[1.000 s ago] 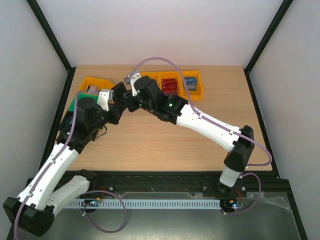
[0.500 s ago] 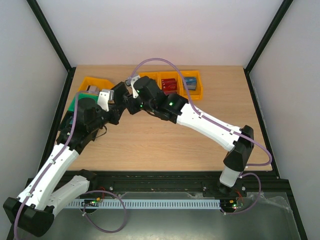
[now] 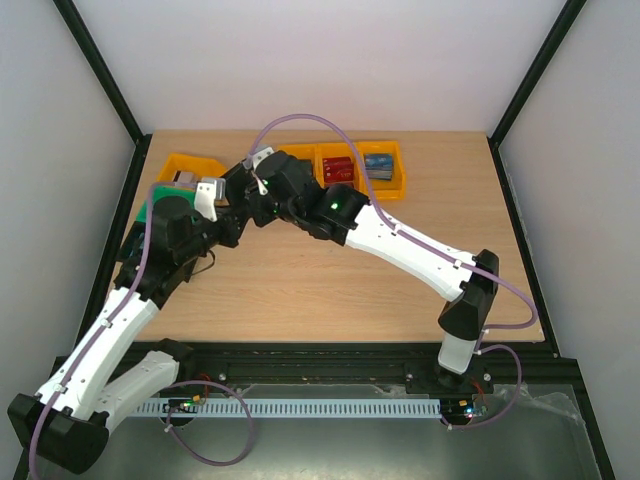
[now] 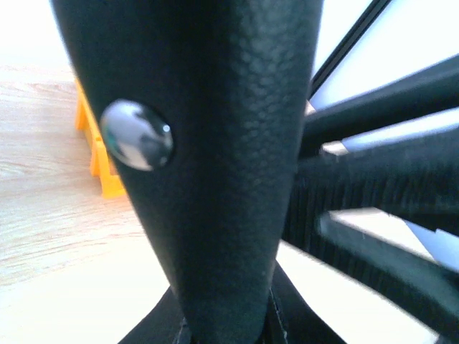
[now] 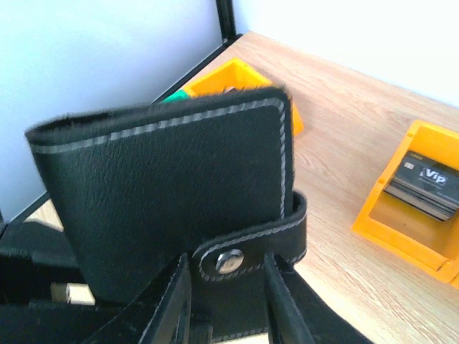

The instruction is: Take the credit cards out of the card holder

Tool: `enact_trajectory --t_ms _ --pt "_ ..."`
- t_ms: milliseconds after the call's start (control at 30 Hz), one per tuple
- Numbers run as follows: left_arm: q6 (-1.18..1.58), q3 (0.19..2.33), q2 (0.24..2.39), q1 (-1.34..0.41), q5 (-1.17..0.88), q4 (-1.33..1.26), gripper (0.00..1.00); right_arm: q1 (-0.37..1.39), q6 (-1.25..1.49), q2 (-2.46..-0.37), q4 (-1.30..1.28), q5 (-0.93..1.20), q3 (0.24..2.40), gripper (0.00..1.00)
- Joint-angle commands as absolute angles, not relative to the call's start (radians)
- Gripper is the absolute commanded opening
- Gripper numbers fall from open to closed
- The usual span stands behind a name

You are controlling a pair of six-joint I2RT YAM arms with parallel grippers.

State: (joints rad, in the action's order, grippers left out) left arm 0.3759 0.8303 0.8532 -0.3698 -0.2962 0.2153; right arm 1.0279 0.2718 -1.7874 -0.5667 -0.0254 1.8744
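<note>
Black leather card holder [image 5: 168, 201], grey stitching, folded shut, snap tab lapped across front, upright, toward 11 o'clock, credit cards [image 3: 338, 170] stacked in orange bins [image 3: 395, 185], 12 o'clock

Light wood table [image 3: 300, 290]; plain white walls [image 3: 330, 60] on three sides; black frame posts [image 3: 101, 70] at corners.
</note>
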Motion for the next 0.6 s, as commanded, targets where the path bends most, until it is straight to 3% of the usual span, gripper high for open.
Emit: enact_trajectory --t_ms 0,133,333,400,467,567 --pt "0.393 0.831 0.819 -0.394 -0.502 0.153 0.02 1.017 0.228 -1.836 -0.528 -0.181 1.930 0.25" --pt "0.406 0.836 0.823 -0.395 -0.554 0.136 0.02 1.015 0.206 -1.855 -0.554 -0.287 1.947 0.19" --pt "0.374 0.838 0.824 -0.395 -0.493 0.155 0.02 1.016 0.199 -1.858 -0.609 -0.327 1.932 0.20" --pt "0.374 0.838 0.822 -0.395 -0.475 0.154 0.02 1.016 0.207 -1.856 -0.616 -0.315 1.904 0.16" --pt "0.371 0.840 0.821 -0.394 -0.471 0.151 0.02 1.016 0.220 -1.851 -0.615 -0.336 1.870 0.04" --pt "0.365 0.842 0.815 -0.393 -0.471 0.158 0.02 1.002 0.227 -1.822 -0.609 -0.400 1.812 0.02"
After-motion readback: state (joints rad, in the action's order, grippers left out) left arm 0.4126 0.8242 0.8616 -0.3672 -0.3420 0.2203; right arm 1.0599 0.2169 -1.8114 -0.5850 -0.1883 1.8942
